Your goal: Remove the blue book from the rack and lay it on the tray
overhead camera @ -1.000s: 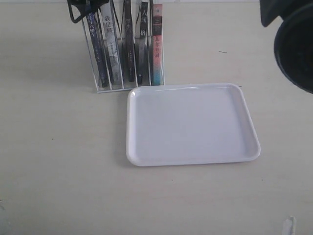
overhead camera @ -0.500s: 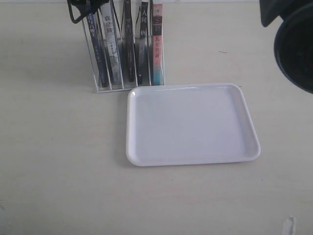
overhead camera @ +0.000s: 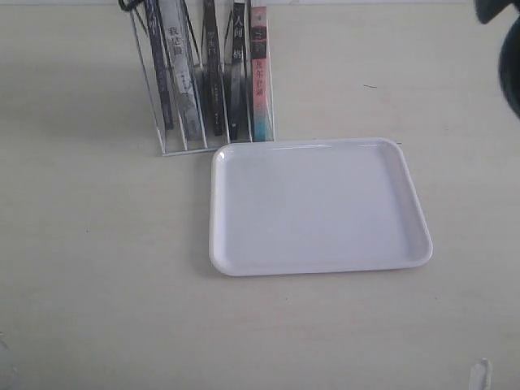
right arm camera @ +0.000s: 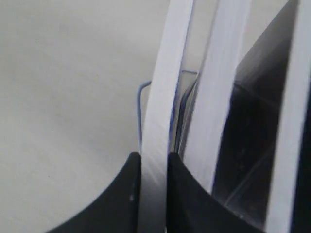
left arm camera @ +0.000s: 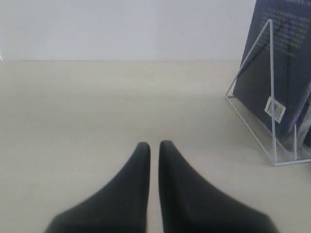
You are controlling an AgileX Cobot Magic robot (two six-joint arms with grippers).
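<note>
The blue book [overhead camera: 158, 73] stands in the leftmost slot of the white wire rack [overhead camera: 183, 149], its foot raised a little above the rack's base and its top cut off by the picture's edge. My right gripper [right arm camera: 154, 158] is shut on the book's white page edge [right arm camera: 163, 97]; in the exterior view almost all of that gripper is out of sight. The white tray [overhead camera: 325, 267] lies bare in front of the rack, to its right. My left gripper [left arm camera: 154, 144] hangs shut over the table beside the rack [left arm camera: 270, 97], holding nothing, with the book's purplish back [left arm camera: 282, 63] facing it.
Other books fill the rack: a grey-white spine [overhead camera: 185, 81], two dark spines [overhead camera: 214, 73], and a pink-and-teal spine [overhead camera: 260, 81]. Part of the right arm [overhead camera: 508, 49] shows dark at the upper right edge. The pale table [overhead camera: 97, 284] surrounds everything.
The blue book has risen slightly in its slot. The gripper at the rack's top has lifted almost out of the picture, and the dark arm at the upper right has pulled back toward the edge.
</note>
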